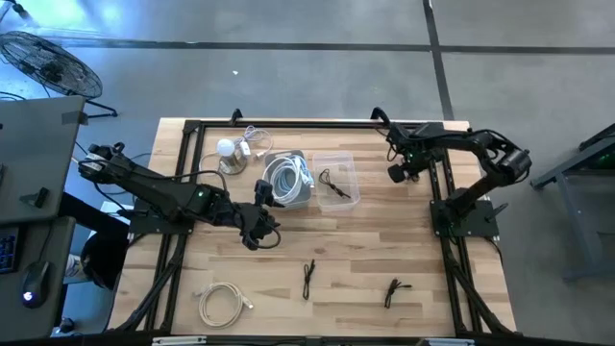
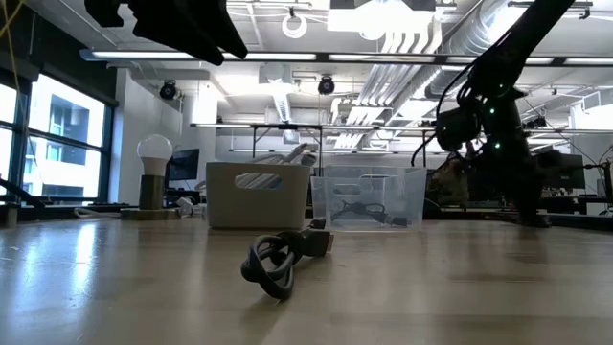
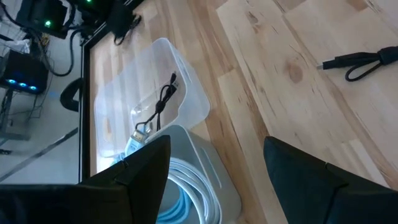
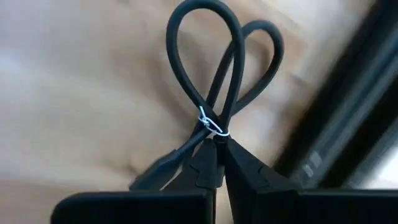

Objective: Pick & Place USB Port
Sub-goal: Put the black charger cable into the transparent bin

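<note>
One black cable [image 1: 335,183] already lies in the clear bin [image 1: 352,171], the right gripper [image 4: 217,155] (at its 3 o'clock) pinches another cable [image 4: 217,81], the left gripper [image 3: 214,168] is open, and three wait.

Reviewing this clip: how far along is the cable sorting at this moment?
Done: one black cable lies in the clear bin, and a white cable coil fills the grey bin.

In hand: the right gripper is shut on a tied black cable near the clear bin.

Left: two black cables and a white cable lie on the table. The left gripper is open and empty.
</note>
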